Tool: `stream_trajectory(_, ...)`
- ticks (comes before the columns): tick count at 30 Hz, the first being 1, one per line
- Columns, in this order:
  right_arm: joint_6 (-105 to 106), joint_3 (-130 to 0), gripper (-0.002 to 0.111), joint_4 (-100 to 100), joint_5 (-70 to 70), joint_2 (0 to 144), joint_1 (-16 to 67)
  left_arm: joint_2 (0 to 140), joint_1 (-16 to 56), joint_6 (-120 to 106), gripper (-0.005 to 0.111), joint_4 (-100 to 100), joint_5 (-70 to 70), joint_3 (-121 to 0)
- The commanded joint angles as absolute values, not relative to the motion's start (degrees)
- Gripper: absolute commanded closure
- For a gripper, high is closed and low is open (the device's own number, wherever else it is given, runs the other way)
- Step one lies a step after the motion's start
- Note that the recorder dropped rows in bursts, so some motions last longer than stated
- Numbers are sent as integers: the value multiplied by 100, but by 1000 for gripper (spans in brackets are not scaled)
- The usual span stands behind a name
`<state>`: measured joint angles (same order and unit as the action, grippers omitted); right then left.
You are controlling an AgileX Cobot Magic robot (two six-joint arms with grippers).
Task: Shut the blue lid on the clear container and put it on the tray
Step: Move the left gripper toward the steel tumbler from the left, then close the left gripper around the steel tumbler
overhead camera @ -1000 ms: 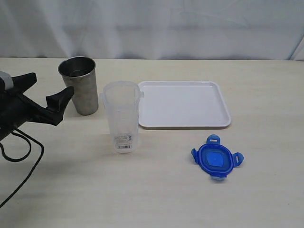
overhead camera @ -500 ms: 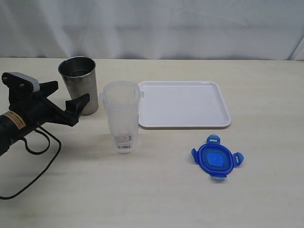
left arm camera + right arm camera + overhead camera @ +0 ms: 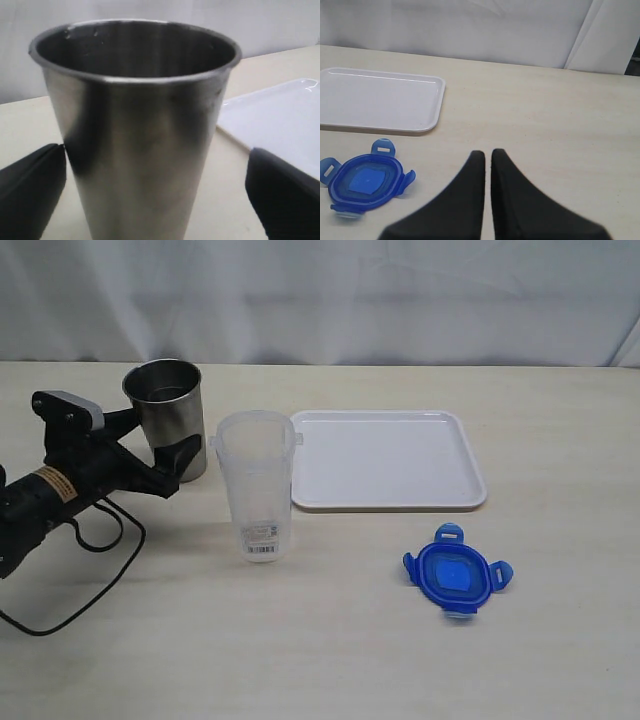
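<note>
**Q:** Pale wooden desk (image 3: pixel 560 660), white curtain behind. What is the risk here?

**A:** Left tool (image 3: pixel 152 448) stands wide open astride the steel tumbler (image 3: pixel 167 420), holding nothing (wrong vessel). Closing would seize the tumbler, or nudge it into the clear container (image 3: pixel 256 485) just beside it. Right tool (image 3: pixel 487 165) is shut and empty, well away from the blue lid (image 3: pixel 458 578).

**Q:** What does each view add?

**A:** Left wrist view shows the tumbler between the jaws; the exterior view alone shows the container, uncapped, standing just off the tray (image 3: pixel 385 459), lid well apart.
</note>
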<state>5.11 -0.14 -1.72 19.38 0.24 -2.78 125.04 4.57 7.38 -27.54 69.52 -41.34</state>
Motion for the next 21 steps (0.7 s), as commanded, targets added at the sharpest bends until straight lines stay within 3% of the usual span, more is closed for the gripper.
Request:
stream_trajectory(1,505,0,104,-175,1938,0,-317,12748,472,855,17,-2781,6996,-4421)
stream_trajectory(21,505,0,104,-175,1938,0,-317,12868,472,949,17,-2691,6996,-4947)
